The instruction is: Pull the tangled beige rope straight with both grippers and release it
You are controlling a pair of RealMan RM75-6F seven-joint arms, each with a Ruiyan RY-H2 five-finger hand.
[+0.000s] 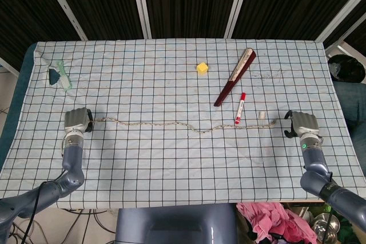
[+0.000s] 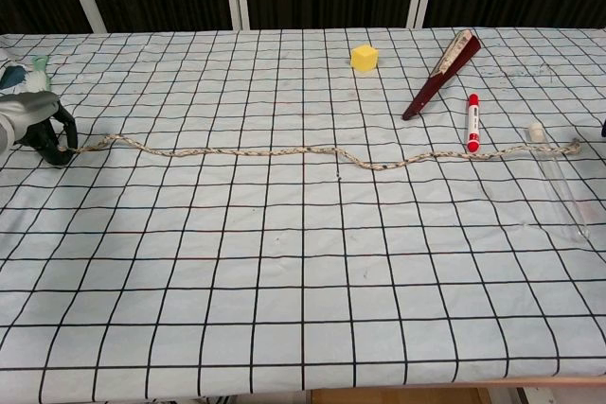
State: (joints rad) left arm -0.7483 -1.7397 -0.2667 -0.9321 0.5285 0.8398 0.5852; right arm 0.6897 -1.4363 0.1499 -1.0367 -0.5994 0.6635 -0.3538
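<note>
Yellow cube [image 1: 202, 68], closed fan [image 1: 235, 77], red marker [image 1: 239, 108], clear tube [image 2: 559, 180], on checked cloth [image 1: 171, 158].

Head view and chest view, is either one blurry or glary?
Head view: even light, sharp; the rope reads clearly on the checked cloth. Chest view: also sharp, no glare; the clear tube is faint and the right hand is cropped out.

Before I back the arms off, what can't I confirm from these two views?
- Left hand: cut by the chest view's left edge, and in the head view its housing covers the fingers, so its grip on the rope is unclear.
- Right hand: almost outside the chest view; finger pose readable only from above.
</note>
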